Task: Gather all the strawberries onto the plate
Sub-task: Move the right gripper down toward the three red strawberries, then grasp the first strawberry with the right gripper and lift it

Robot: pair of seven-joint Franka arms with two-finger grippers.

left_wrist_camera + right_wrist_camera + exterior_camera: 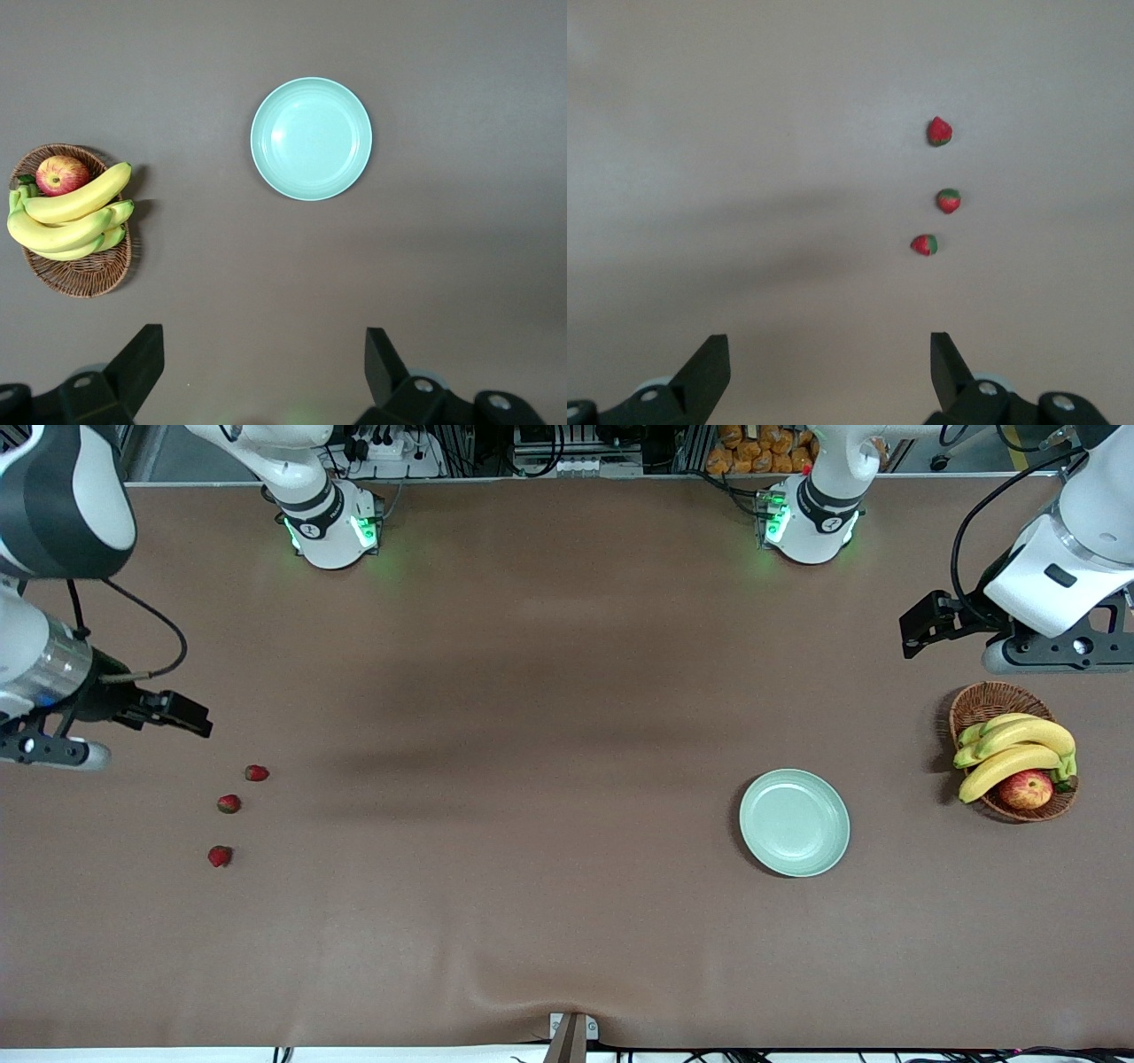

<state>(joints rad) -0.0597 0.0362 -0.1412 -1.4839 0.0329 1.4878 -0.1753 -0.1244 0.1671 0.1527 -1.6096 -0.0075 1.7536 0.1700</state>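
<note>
Three small red strawberries lie in a loose row on the brown table toward the right arm's end: one (257,773), a second (229,803) and a third (220,856) nearest the front camera. The right wrist view shows the same strawberries (939,131), (948,200), (924,244). My right gripper (830,354) hangs open and empty over bare table beside them. The pale mint-green plate (794,823) sits empty toward the left arm's end and also shows in the left wrist view as the plate (311,139). My left gripper (263,350) is open and empty, high over the table beside the basket.
A brown wicker basket (983,704) holding bananas (1014,753) and a red-yellow apple (1026,789) stands at the left arm's end, beside the plate. A wide stretch of brown tabletop (532,797) lies between the strawberries and the plate.
</note>
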